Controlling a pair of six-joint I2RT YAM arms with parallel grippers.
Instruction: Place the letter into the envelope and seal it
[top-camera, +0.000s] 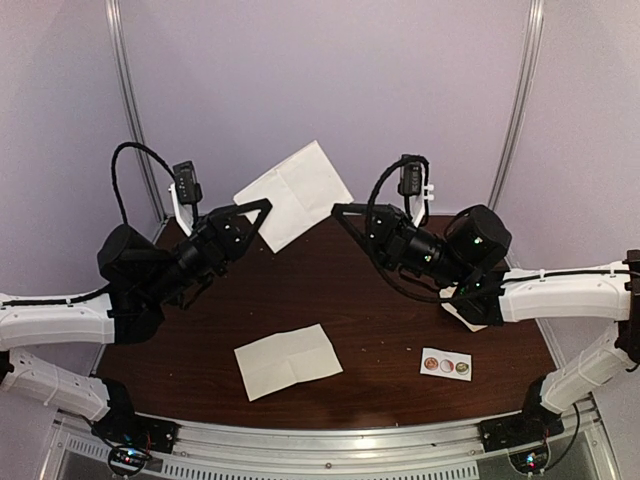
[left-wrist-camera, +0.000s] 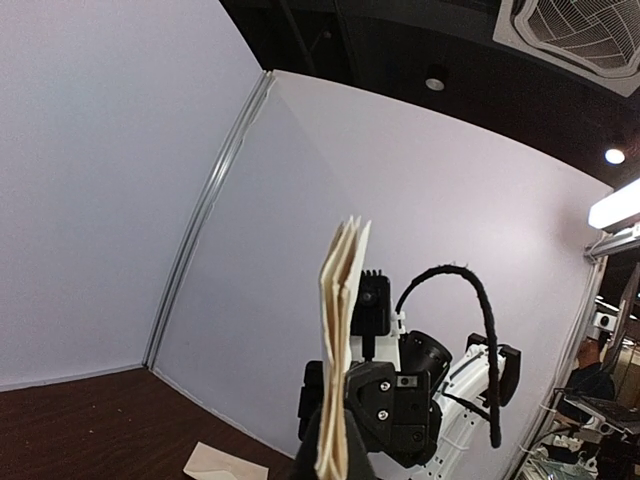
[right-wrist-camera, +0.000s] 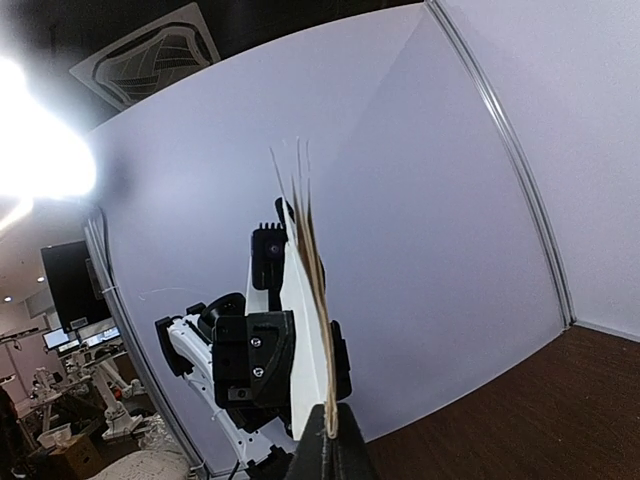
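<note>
Held up over the worktop (top-camera: 360, 290), toward the back wall: a creased sheet (top-camera: 295, 185), seen edge-on in both wrist views. Pinched at its left edge by the left jaws and at its right edge by the right jaws, both pairs pressed together on the paper. Lying by the worktop's right side, partly hidden under the right arm: the envelope (top-camera: 466, 312). Lying flat near the front: a second sheet (top-camera: 288, 361), apart from a sticker strip (top-camera: 446, 365).

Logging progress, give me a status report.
Left gripper, right gripper both shut on sheet, aloft. Envelope on table. Right arm overhangs it.
</note>
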